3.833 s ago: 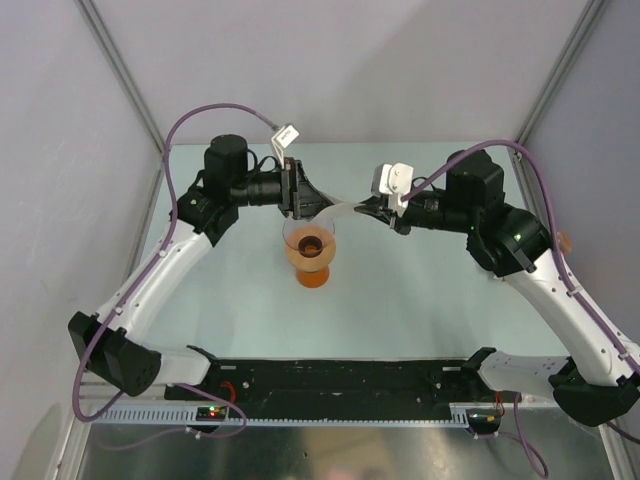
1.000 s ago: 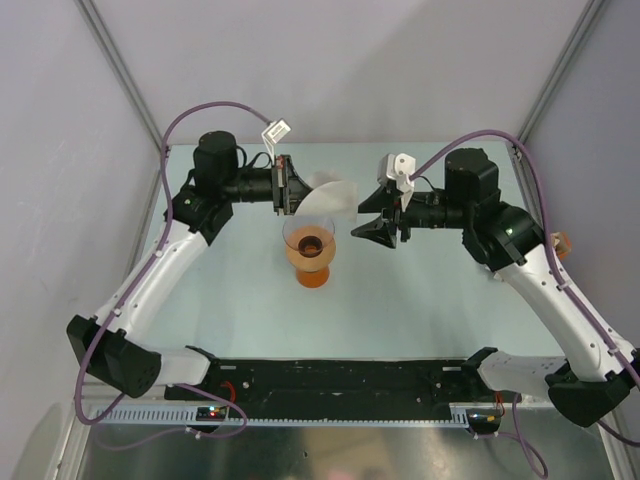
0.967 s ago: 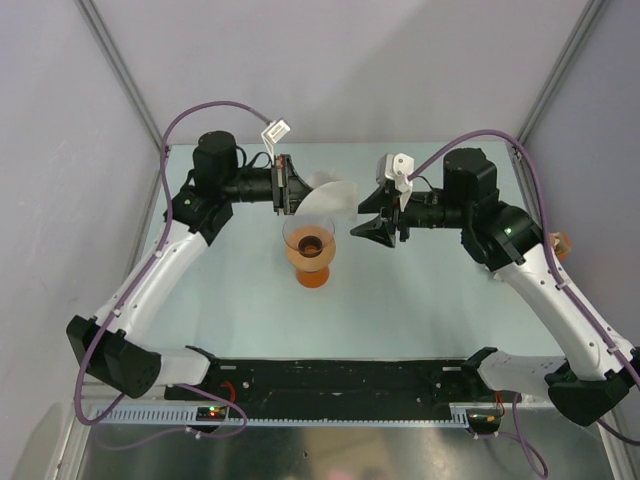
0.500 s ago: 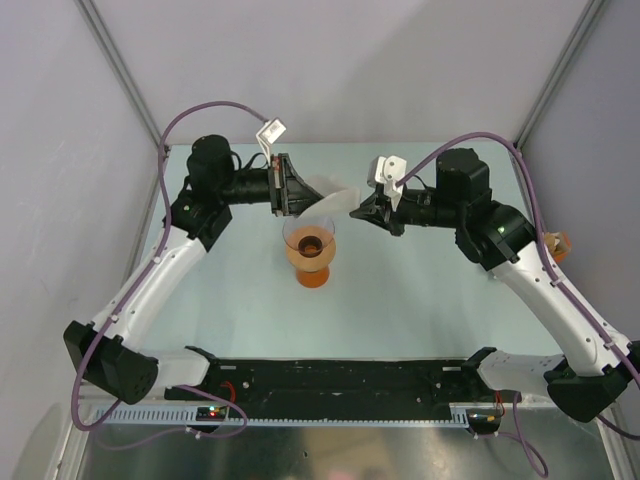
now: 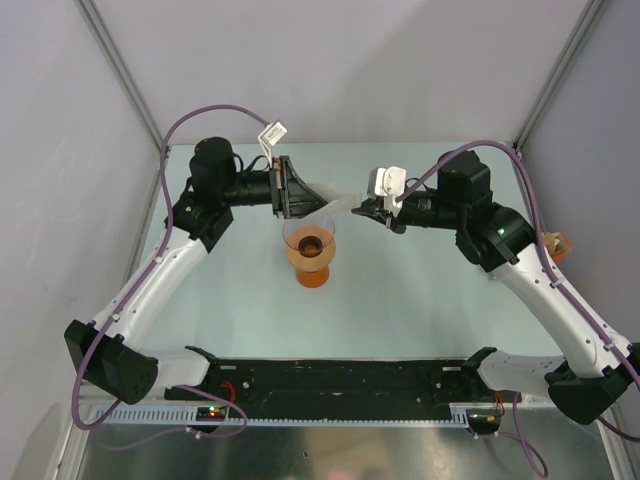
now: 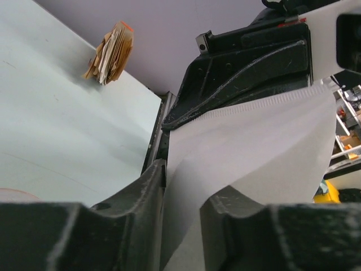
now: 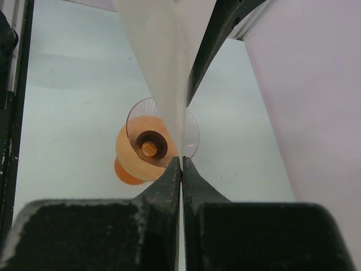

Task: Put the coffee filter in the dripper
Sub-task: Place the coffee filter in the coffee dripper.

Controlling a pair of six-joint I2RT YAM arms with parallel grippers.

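Observation:
The coffee filter (image 5: pixel 335 200), thin white paper, hangs in the air between my two grippers, just behind and above the dripper (image 5: pixel 310 248). The dripper is a clear funnel on a brown collar and orange base, standing upright on the table. My right gripper (image 5: pixel 362 208) is shut on the filter's right edge; in the right wrist view the pinched filter (image 7: pixel 163 56) runs up from the gripper (image 7: pixel 181 161), with the dripper (image 7: pixel 148 148) below. My left gripper (image 5: pixel 292 190) has its jaws apart, with the filter (image 6: pixel 248 152) passing between them.
A tan-and-white stack of paper fans (image 6: pixel 110 52) lies at the table's right edge, also seen in the top view (image 5: pixel 558 242). Grey walls enclose the table on three sides. The black rail with the arm bases (image 5: pixel 340 380) runs along the near edge.
My right gripper opened and shut again on the filter's free edge. My left gripper turned at the wrist and its jaws now stand apart around the filter.

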